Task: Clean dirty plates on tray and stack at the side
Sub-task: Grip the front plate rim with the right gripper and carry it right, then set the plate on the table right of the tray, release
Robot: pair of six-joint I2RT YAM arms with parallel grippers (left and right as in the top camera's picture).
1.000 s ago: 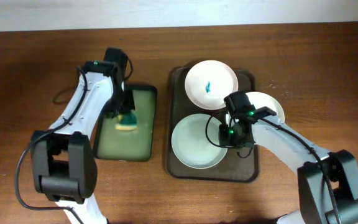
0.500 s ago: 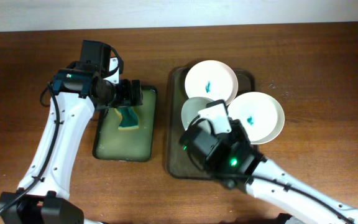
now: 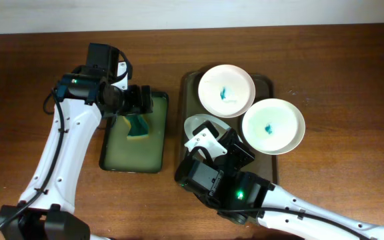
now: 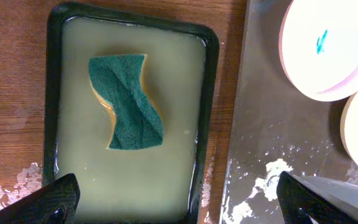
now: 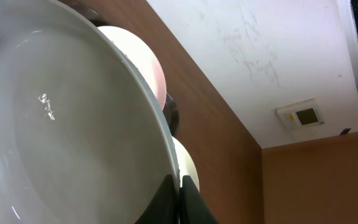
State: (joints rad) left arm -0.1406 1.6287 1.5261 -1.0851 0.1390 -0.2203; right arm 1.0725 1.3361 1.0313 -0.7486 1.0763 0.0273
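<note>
The fingers [image 5: 194,208] of the right gripper [image 5: 180,190] are pinched on the rim of a white plate [image 5: 61,124], holding it tilted above the dark tray [image 3: 187,100]. On the tray lie a far stained plate [image 3: 226,90] and a near stained plate [image 3: 273,125]. The left gripper [image 4: 178,186] hangs with its fingers spread wide above the green sponge [image 4: 126,102], which lies in the cloudy water of the black basin [image 4: 210,99].

The left arm [image 3: 64,143], at frame left, is white with black joint blocks and a thin black cable [image 3: 23,193] alongside. The right arm [image 3: 219,183], lower centre, shows a black housing with a green light [image 3: 240,195]. The left gripper [image 4: 191,202] has dark grey fingers [image 4: 55,199].
</note>
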